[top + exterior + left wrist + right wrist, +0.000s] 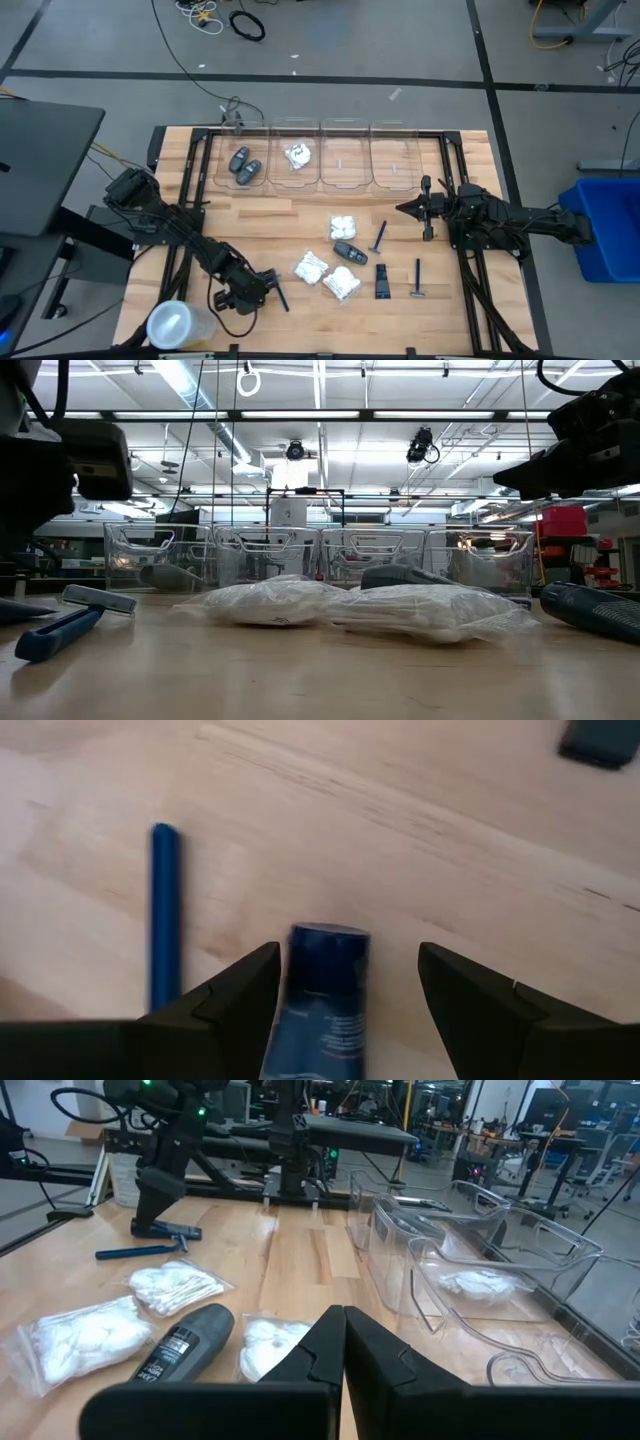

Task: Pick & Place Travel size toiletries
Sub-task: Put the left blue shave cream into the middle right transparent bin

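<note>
My left gripper is open near the table's front left and slants down over a dark blue tube lying flat on the wood. One finger stands on each side of the tube. A blue razor lies just beside it. More toiletries lie mid-table: white packets, a dark grey case, a black tube and two razors. My right gripper is shut and held above the table's right side. My left gripper has the dark blue tube between its open fingers, which lie along the tube from above at a slant. One finger is close against the tube's side; I cannot tell whether it touches. A clear gap separates the other finger from the tube.
Several clear bins line the far edge; one holds two dark grey cases, another a white packet. A translucent round container stands at the front left corner. A black frame borders the table's sides.
</note>
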{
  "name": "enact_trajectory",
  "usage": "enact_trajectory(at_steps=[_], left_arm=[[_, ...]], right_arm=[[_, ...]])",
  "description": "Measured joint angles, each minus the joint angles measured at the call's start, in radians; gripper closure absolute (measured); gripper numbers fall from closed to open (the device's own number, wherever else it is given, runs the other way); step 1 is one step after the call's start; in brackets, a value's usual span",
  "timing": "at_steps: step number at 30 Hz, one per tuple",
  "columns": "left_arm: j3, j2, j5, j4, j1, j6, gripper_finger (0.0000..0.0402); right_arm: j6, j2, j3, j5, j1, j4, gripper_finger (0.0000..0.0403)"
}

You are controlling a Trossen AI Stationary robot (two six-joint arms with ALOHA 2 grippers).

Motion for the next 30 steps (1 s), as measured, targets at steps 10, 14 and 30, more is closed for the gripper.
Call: enact_trajectory(at_steps=[10,14,30], left_arm=[[-0.033,0.0,0.009,0.036,0.0,0.002,0.0154],[-0.048,0.0,0.001,0.056,0.0,0.006,0.0154],[-0.066,0.0,0.015,0.055,0.0,-0.003,0.0207]], right_arm=[[0.0,0.0,0.0,0.0,0.0,0.0,0.0389],[0.0,0.0,0.0,0.0,0.0,0.0,0.0389],[0.0,0.0,0.0,0.0,0.0,0.0,0.0389]])
